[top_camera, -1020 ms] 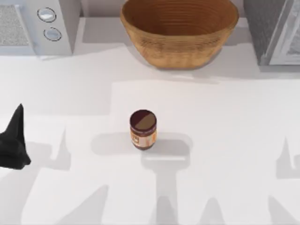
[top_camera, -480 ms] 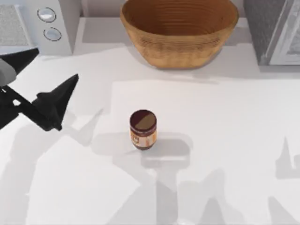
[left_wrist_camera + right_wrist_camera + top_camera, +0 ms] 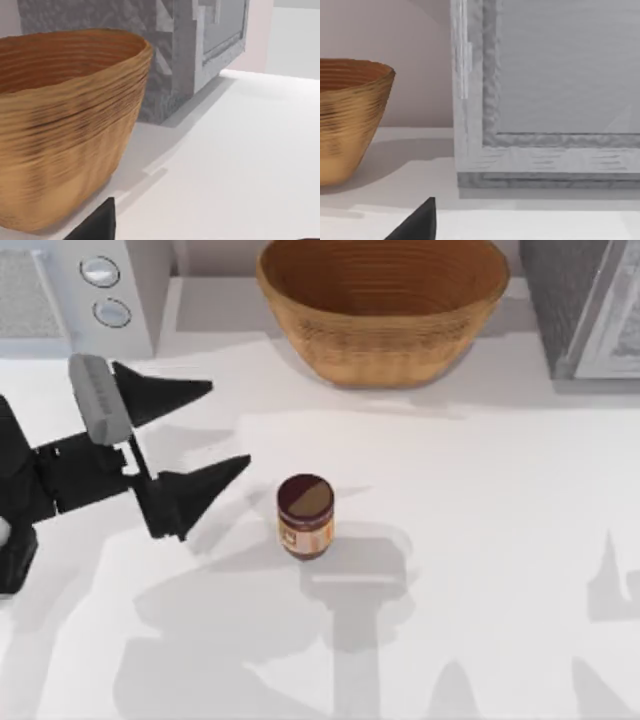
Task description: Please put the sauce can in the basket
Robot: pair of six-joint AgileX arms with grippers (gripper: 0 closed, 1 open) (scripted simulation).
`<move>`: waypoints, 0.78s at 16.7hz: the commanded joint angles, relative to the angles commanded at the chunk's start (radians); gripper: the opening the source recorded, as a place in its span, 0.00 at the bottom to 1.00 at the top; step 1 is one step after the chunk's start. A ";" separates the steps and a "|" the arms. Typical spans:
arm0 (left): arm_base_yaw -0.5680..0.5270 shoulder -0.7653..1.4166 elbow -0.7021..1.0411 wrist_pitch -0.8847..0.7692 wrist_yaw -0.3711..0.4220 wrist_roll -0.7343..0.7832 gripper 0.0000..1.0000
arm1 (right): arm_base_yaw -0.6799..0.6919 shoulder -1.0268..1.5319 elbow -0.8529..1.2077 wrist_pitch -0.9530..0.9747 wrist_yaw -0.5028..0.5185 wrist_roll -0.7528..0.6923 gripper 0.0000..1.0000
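1. My left gripper (image 3: 215, 430) is over the table's (image 3: 500, 540) left side with its fingers spread wide apart, holding nothing, tips pointing right.
2. The sauce can (image 3: 305, 516) stands upright mid-table, just right of the lower fingertip, not touching it. Orange-yellow label with maroon bands; I can't read any writing on it.
3. The basket (image 3: 385, 310) sits at the far edge, well apart from the can, between two grey appliances.

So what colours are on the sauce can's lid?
Sauce can: lid half dark maroon, half tan, clearest in the top view.
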 joint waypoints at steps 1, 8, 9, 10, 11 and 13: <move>-0.006 0.084 0.026 0.058 0.043 0.001 1.00 | 0.000 0.000 0.000 0.000 0.000 0.000 1.00; -0.033 0.484 0.149 0.328 0.240 0.004 1.00 | 0.000 0.000 0.000 0.000 0.000 0.000 1.00; -0.034 0.505 0.156 0.342 0.250 0.004 1.00 | 0.000 0.000 0.000 0.000 0.000 0.000 1.00; -0.035 0.517 0.159 0.350 0.256 0.004 1.00 | 0.000 0.000 0.000 0.000 0.000 0.000 1.00; -0.035 0.517 0.159 0.350 0.256 0.004 1.00 | 0.000 0.000 0.000 0.000 0.000 0.000 1.00; -0.035 0.517 0.159 0.350 0.256 0.004 1.00 | 0.000 0.000 0.000 0.000 0.000 0.000 1.00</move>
